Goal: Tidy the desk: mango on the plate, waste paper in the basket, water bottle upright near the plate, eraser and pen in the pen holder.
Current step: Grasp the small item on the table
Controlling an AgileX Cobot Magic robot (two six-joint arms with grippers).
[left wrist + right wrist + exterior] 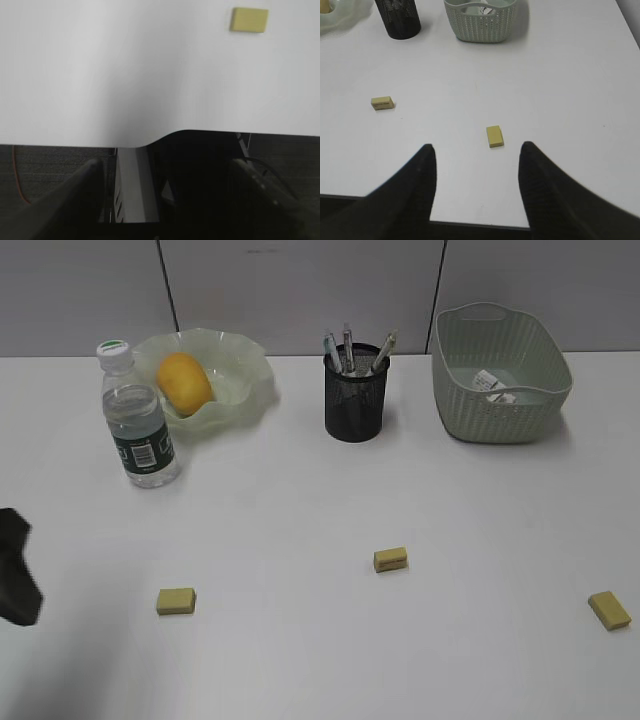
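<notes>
White bench (300, 640) carries three yellow erasers not yet put away: one (176, 601) at seven o'clock, one (390, 559) near the middle, one (609, 610) at four o'clock. Each looks light, firm and grippy, best pinched across its short sides. The mango (184, 382) is on the plate (240, 390), and the bottle (137, 420) stands upright beside it. Both the left fingers (95, 175) and the right fingers (427, 165) are spread and empty.
</notes>
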